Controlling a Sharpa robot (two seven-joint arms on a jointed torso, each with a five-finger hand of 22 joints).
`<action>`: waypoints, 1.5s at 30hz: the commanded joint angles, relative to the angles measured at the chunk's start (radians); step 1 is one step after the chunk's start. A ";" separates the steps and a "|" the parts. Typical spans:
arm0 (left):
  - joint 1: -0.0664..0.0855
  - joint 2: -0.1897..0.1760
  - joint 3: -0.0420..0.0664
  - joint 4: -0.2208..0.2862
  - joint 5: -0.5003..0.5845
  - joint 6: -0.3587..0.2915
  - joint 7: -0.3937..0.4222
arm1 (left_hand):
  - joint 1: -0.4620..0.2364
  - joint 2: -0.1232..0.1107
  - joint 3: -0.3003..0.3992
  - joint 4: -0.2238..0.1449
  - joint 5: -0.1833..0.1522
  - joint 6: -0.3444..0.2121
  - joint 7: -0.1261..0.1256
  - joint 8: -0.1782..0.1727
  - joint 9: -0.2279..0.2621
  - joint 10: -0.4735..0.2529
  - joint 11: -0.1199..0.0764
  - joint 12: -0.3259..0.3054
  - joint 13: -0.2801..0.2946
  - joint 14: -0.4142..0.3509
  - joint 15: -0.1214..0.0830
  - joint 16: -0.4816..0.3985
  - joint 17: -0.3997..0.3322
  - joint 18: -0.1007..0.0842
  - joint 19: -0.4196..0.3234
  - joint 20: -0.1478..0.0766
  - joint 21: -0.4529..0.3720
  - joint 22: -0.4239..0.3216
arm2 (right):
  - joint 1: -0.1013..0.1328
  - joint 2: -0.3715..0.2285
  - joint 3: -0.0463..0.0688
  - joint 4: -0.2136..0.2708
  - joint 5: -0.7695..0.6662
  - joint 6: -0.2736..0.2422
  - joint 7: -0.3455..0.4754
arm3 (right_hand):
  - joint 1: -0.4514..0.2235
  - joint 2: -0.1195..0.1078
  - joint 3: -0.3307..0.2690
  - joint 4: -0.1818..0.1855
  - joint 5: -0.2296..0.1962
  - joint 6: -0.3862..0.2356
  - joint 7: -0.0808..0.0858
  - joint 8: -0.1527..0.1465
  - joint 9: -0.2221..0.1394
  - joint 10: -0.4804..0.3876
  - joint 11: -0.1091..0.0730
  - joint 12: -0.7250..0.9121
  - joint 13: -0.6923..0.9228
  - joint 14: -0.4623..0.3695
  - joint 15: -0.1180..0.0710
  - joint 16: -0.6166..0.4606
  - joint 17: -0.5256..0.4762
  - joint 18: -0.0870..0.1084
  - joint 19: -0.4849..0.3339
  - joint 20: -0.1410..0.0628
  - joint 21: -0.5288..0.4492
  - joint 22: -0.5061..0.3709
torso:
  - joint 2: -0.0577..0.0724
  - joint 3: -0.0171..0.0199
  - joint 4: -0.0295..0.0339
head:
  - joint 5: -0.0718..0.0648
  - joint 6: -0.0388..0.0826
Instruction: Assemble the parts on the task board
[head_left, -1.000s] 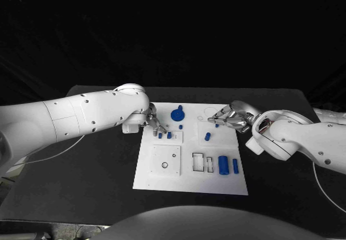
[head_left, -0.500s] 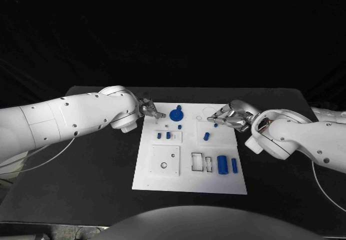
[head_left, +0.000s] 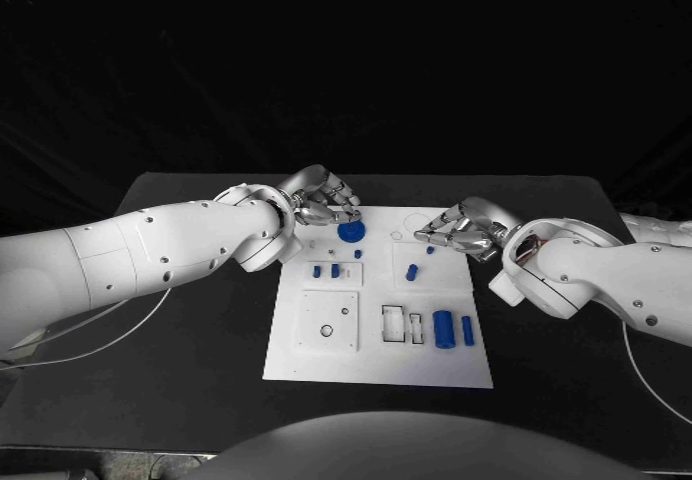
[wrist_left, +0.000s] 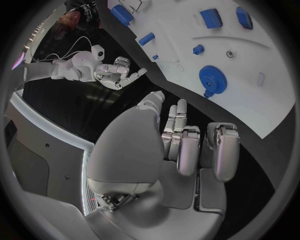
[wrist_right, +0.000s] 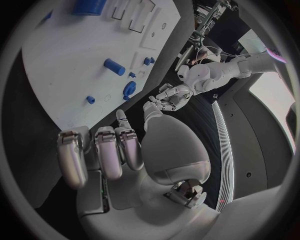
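The white task board (head_left: 329, 352) lies in the middle of the black table. On it are a blue gear (head_left: 351, 232), two short blue pegs (head_left: 326, 270), a slanted blue peg (head_left: 413, 271) and two blue cylinders (head_left: 451, 329). My left hand (head_left: 320, 196) hovers by the blue gear with its fingers curled in on nothing; the left wrist view shows these fingers (wrist_left: 187, 145) empty, with the gear (wrist_left: 215, 76) beyond them. By the board's far right edge is my right hand (head_left: 459, 231), its fingers (wrist_right: 100, 150) curled and nothing visible in them.
The board has rectangular recesses (head_left: 329, 320) and slots (head_left: 395, 323) near its front. Black table (head_left: 173, 330) surrounds it on all sides. In each wrist view the other hand shows across the board: the right hand (wrist_left: 115, 72) and the left hand (wrist_right: 172, 97).
My left hand has moved from the two short pegs to the blue gear, its fingers opening slightly. The right hand has stayed in place.
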 joint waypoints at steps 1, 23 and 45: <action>-0.009 0.022 0.000 -0.023 -0.158 0.052 0.107 | 0.027 -0.004 0.016 0.000 -0.044 0.003 0.000 -0.005 -0.035 0.006 0.003 -0.027 -0.048 0.104 0.006 0.003 0.263 -0.015 0.103 0.011 0.002 0.263 | -0.002 0.000 0.000 -0.001 0.001 -0.011 0.023 | 0.007 0.006 -0.001 -0.003 0.004 0.005 0.003 0.005 0.000 0.107 0.006 -0.005 0.263 0.102 0.007 0.004 0.263 -0.014 0.107 0.008 0.004 0.263 | 0.000 0.0005 -0.0001 | 0.002 0.000; -0.022 0.093 0.000 -0.097 -0.637 0.220 0.027 | 0.142 0.011 0.106 -0.002 -0.334 0.119 -0.031 0.007 -0.166 0.090 -0.012 -0.113 -0.249 0.104 -0.007 0.003 0.263 -0.015 0.103 0.005 0.002 0.263 | -0.003 0.000 0.000 0.002 0.001 0.003 0.011 | 0.008 0.006 -0.001 -0.003 0.004 0.005 0.003 0.005 0.000 0.107 0.006 -0.005 0.263 0.102 0.007 0.004 0.263 -0.014 0.107 0.008 0.004 0.263 | 0.000 0.0002 0.0004 | 0.003 0.000; -0.026 0.122 0.000 -0.117 -0.666 0.279 -0.017 | 0.187 0.012 0.133 -0.005 -0.336 0.095 -0.049 -0.005 -0.213 0.021 -0.037 -0.129 -0.278 0.104 -0.043 0.003 0.263 -0.015 0.103 0.002 0.002 0.263 | -0.003 0.003 0.000 0.002 0.000 0.010 0.009 | 0.007 0.006 -0.002 -0.003 0.002 0.006 0.002 0.005 0.000 0.107 0.006 -0.005 0.263 0.102 0.007 0.004 0.263 -0.014 0.107 0.008 0.004 0.263 | 0.001 0.0007 -0.0001 | 0.004 0.000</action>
